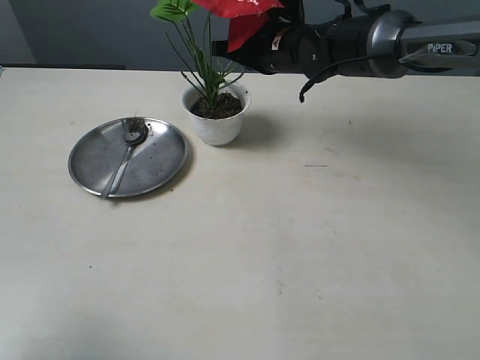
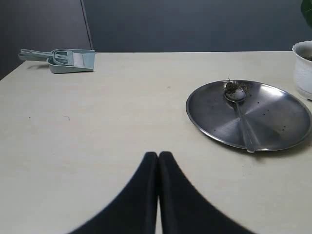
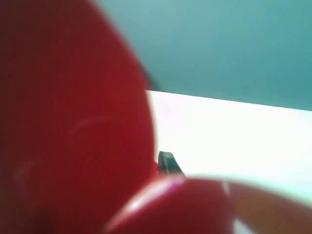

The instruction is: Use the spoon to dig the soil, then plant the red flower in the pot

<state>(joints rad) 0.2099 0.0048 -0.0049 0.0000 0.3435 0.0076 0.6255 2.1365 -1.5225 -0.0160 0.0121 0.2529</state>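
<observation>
Pale cream tabletop [image 1: 300, 262] fills the scene. Nearest, on the left and seen only by its own wrist camera, the left gripper [image 2: 158, 157] sits low over the table with its two black fingers pressed flat together, holding nothing.

Farther back on the left lies a round steel plate [image 1: 161, 157]. The spoon [image 1: 120, 166] rests in it, handle toward the near side and bowl toward the far side, with a small clump of soil [image 1: 136, 124] on the bowl. Just right of the plate, slightly farther, sits the white scalloped pot [image 1: 217, 129] with dark earth inside.

The red flower [image 1: 244, 16] stands in that pot. Its green stems rise almost upright, so its long axis is near vertical, with the bloom on top. The right gripper [image 1: 226, 49] reaches in from the far right at bloom height. Its jaws are clenched nearly shut, apparently on the flower just under the bloom, though the red petal hides the contact. The stem base lies below those jaws, and the right arm is much the nearer one to it. Planting looks almost complete, and letting go seems the likely next step.

Beyond is a dark grey wall [image 1: 90, 30].
</observation>
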